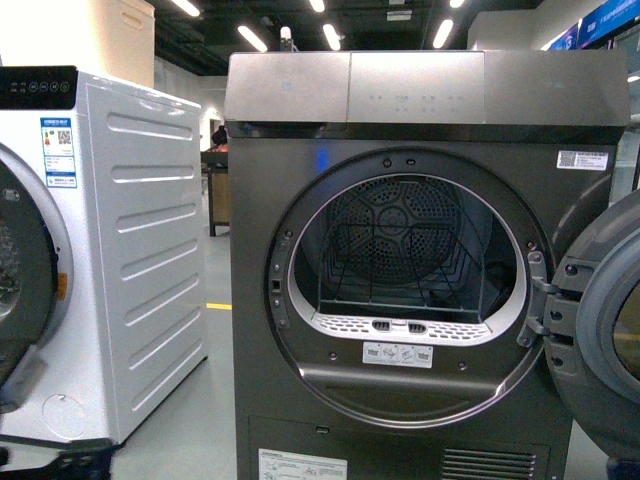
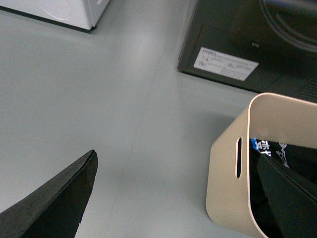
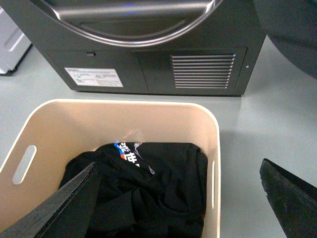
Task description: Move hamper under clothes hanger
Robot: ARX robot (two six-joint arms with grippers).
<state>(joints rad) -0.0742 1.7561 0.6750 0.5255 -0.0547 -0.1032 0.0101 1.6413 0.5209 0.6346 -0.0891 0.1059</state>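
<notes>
hamper (image 3: 148,121) cut off at its near side; dryer label (image 3: 93,77) too small to read

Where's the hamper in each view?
Front view: not in it; only the dryer and a white washer.
Left wrist view: one hamper corner with a handle slot, right before the dryer's base.
Right wrist view: most of its open top, black clothing inside, before the dryer.
Shared landmark: white label on the dryer's base.

Appliance showroom: labelled washer (image 1: 100,250), dryer (image 1: 420,250), strip lights (image 1: 252,38).
</notes>
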